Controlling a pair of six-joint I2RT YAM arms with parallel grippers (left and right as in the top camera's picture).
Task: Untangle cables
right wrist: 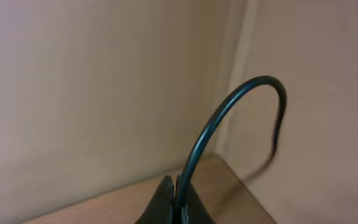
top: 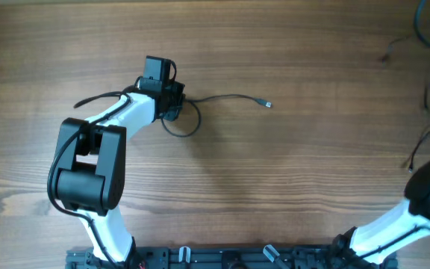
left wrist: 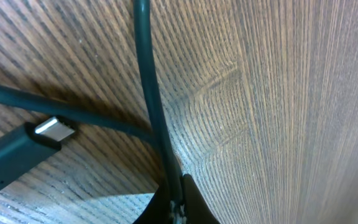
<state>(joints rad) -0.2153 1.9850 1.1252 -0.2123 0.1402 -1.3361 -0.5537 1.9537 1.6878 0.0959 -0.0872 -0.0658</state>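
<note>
Count: one cable (top: pixel 222 97) lies looped left of centre on the worktop (top: pixel 290 187), its plug (top: pixel 269 104) pointing right. At least one more cord hangs in the air at the right edge, number unclear. Your left gripper (left wrist: pixel 178 200) is clenched on the cable. Your right gripper (right wrist: pixel 178 202) is pinched tight on one arching cord (right wrist: pixel 229 118).

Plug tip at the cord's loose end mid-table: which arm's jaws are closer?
Left. Its jaws grip this cord left of the plug tip; the right arm is far off to its right, jaws shut on another cable.
</note>
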